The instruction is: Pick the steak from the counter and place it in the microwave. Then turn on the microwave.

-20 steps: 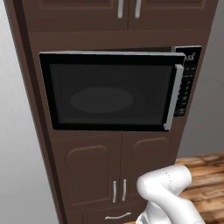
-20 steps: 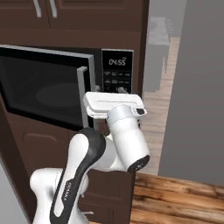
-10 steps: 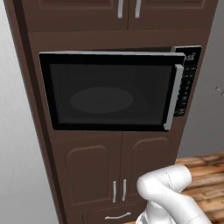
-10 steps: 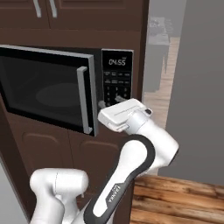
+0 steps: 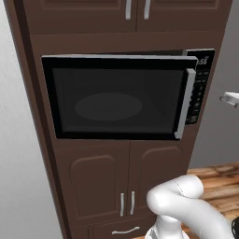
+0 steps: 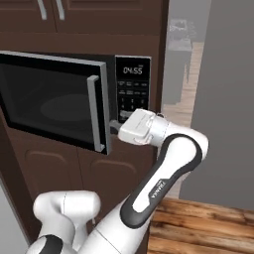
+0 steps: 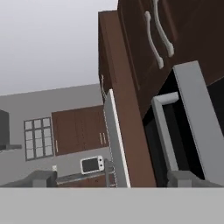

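Jaws: we see the white arm's two-finger gripper (image 6: 115,125) standing wide and holding nothing; in the hand view its two dark tips (image 7: 183,179) sit far apart at the bottom edge.
Jaws' place: in the right base view they point at the narrow space between the door's handle edge and the keypad panel; we cannot tell whether they touch either.
Microwave: the wide built-in black microwave with dark glass door and grey frame (image 5: 116,98) sits in tall dark brown wooden cabinets (image 5: 121,186); its door stands slightly ajar, swung out toward us on the handle side.
Handle: the vertical grey bar handle (image 6: 94,111) is just beside the jaws, on the door side.
Keypad: the black button keypad with lit digital display (image 6: 133,92) lies just above and behind the jaws.
Steak: we cannot make out anything through the dark glass beyond the dim oval of the turntable (image 5: 108,106).
Floor: brown wooden planks (image 6: 198,225) lie well below the jaws.
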Controlling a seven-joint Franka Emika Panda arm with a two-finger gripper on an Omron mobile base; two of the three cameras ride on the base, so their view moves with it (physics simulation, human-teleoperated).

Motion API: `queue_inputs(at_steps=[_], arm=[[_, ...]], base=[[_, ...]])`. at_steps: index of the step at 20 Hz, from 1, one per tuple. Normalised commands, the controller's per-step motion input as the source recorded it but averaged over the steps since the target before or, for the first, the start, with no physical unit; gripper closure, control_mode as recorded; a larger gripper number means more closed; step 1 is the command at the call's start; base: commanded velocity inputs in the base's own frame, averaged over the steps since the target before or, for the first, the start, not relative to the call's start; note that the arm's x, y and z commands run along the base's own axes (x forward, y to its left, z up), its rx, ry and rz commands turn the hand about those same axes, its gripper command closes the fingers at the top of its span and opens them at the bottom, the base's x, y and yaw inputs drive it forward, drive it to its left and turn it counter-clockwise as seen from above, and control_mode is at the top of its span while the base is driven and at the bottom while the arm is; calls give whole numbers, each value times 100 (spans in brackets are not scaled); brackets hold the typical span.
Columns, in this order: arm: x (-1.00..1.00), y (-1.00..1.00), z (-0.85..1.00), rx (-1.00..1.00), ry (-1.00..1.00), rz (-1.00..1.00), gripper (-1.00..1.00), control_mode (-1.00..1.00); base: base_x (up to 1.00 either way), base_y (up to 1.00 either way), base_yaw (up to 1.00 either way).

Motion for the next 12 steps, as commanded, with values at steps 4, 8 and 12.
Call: queue_inputs(at_steps=[4, 8, 12], arm=[[0, 36, -2, -11, 0, 4, -100, -100], [0, 19, -6, -6, 0, 0, -100, -100], [9, 8, -10, -3, -1, 0, -100, -100]], base=[[0, 0, 0], [0, 0, 0], [0, 0, 0]])
